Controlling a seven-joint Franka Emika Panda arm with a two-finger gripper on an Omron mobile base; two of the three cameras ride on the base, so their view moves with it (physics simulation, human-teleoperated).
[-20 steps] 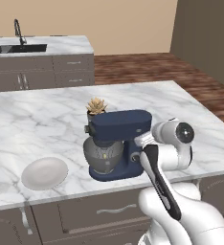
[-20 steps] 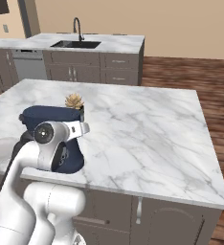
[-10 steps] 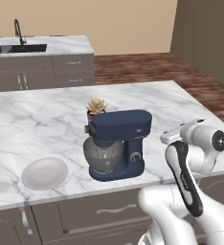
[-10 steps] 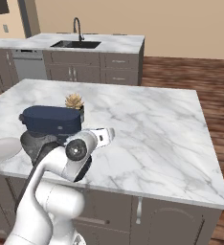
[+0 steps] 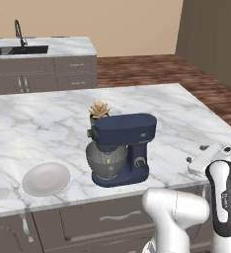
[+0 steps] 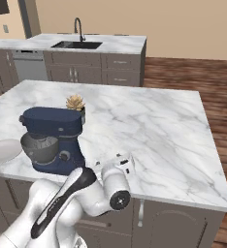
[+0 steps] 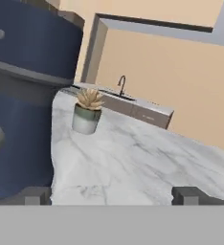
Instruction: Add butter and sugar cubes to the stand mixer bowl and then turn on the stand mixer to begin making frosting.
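Hand view: I see stand mixer [image 7: 23,95] close at left; gripper [image 7: 111,194] wide open, empty; arm has swung right of mixer; knob [image 5: 140,161] likely next.

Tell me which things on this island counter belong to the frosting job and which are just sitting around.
Part of the job:
- stand mixer, navy blue
- stand mixer bowl, grey metal, under the mixer head
- gripper, open, to the right of the mixer, holding nothing

Just sitting around:
- white plate, left of the mixer
- small potted succulent, behind the mixer
- sink and faucet on the far counter
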